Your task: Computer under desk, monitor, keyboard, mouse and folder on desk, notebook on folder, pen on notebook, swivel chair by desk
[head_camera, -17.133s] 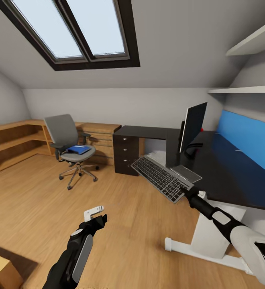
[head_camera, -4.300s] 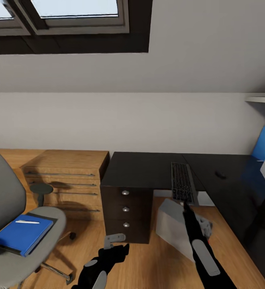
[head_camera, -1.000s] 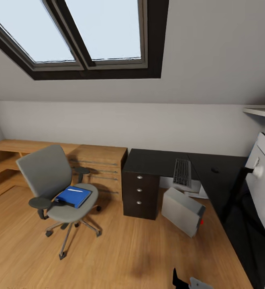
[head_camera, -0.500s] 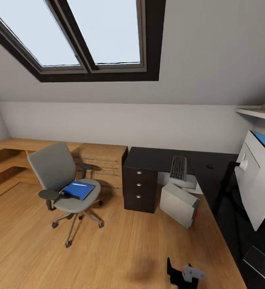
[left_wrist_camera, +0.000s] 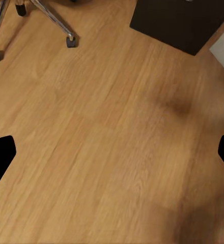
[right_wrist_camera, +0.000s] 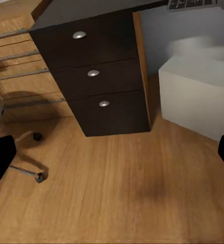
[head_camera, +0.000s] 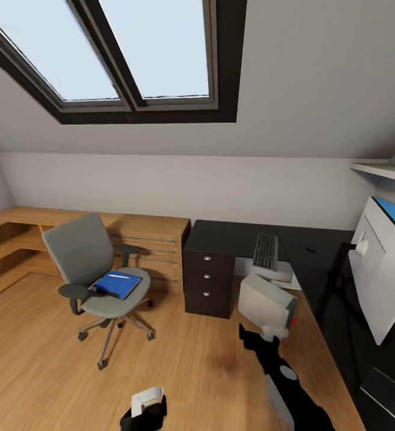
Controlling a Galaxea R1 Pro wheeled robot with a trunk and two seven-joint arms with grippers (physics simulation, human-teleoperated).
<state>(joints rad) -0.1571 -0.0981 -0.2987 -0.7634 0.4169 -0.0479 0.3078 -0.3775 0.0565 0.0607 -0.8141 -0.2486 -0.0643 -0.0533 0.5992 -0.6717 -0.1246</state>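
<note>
The right claw (head_camera: 263,333) is seen raised low in the head view, its two dark fingers spread wide in the right wrist view with nothing between them; the left claw (head_camera: 146,402) sits lower and nearer the robot, likewise spread wide and empty over the plank floor (left_wrist_camera: 112,132). Just beyond the right claw one light grey-white computer (head_camera: 266,304) is found tilted on the floor, at the counter's open side, beside one dark three-drawer unit (right_wrist_camera: 99,81) with three round silver knobs. Above and past it, one glossy black counter (head_camera: 227,236) is seen carrying one slim grey keyboard (head_camera: 265,251) with black keys and, further toward the robot's right, one tiny dark mouse (head_camera: 310,248), well apart from the keyboard. One monitor (head_camera: 382,278) is shown from its pale back, nearest on the right. Well to the left of both claws, one grey swivel chair (head_camera: 93,269) with black armrests is placed apart from the counter; on its seat one bright blue folder (head_camera: 117,283) is laid, with one white pen (head_camera: 118,276) on top.
</note>
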